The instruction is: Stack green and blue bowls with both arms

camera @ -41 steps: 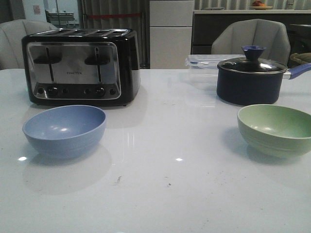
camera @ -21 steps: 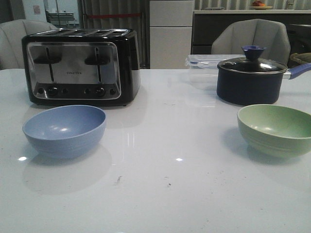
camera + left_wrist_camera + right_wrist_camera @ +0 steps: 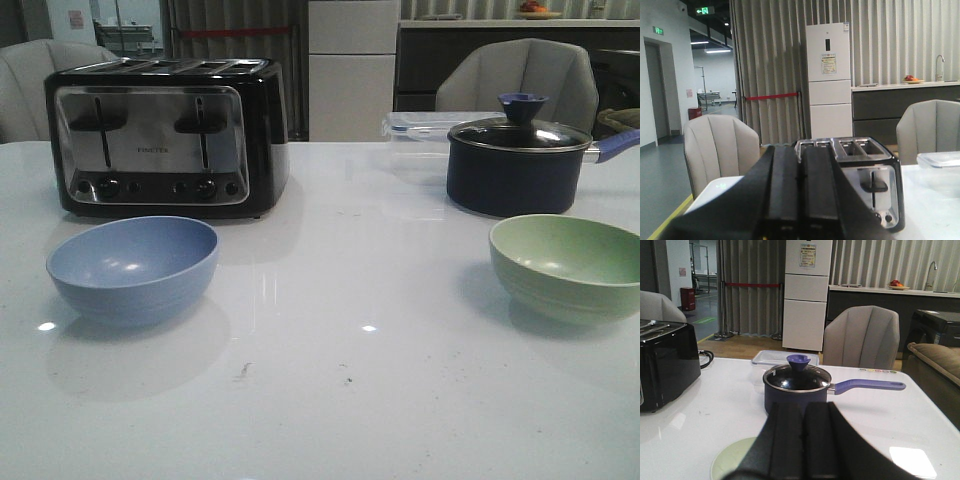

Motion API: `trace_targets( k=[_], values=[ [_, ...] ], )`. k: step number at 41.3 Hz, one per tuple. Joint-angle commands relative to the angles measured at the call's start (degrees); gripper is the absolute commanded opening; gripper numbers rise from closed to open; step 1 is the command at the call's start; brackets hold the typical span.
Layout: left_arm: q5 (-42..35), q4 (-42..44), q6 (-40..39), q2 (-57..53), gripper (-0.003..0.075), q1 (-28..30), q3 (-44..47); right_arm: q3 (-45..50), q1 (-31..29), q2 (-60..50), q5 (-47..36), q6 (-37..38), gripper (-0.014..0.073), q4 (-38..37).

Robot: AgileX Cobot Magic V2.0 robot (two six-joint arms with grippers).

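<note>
nothing has moved; blue bowl (image 3: 132, 267) left, green bowl (image 3: 570, 265) right, well apart. both grippers (image 3: 800, 200) (image 3: 802, 440) have fingers nearly together; spread them, grip rims squarely.

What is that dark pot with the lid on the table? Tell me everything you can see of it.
The dark navy lidded saucepan stands upright on the white glossy table, toward the back right, behind the pale green round bowl and apart from it. It has straight sides, a glass lid with a metal rim and a flared blue knob, and a long periwinkle handle pointing right. A clear plastic container sits behind it. Nothing grips it.
</note>
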Motion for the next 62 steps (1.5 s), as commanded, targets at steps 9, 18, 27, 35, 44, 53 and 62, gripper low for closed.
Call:
trace_targets(
  k=[9,18,27,35,44,53,62],
  values=[
    [11.5,-6.2,-0.5,12.5,0.0093,-0.4,-17.6,-18.7,-0.2,15.0,14.5,0.1,0.0057,-0.3],
    [14.1,-6.9,-0.5,19.0,0.0093,-0.4,-17.1,-21.3,-0.2,23.4,21.0,0.1,0.0057,-0.3],
    [17.1,-2.6,-0.5,24.2,0.0093,-0.4,-15.1,-21.3,-0.2,29.7,23.0,0.1,0.0057,-0.3],
    [17.0,-1.5,-0.5,27.7,0.0093,-0.4,-13.3,-21.3,-0.2,33.2,24.0,0.1,0.0057,-0.3],
    [17.2,-1.8,-0.5,29.7,0.0093,-0.4,-12.6,-21.3,-0.2,37.0,25.1,0.1,0.0251,-0.3],
    [17.1,-1.9,-0.5,29.8,0.0295,-0.4,-12.6,-21.3,-0.2,42.2,24.8,0.2,0.0577,-0.2],
    [16.8,-1.9,-0.5,29.8,0.0531,-0.4,-12.6,-22.0,-0.3,51.2,19.0,2.8,0.057,-0.1]
  ],
)
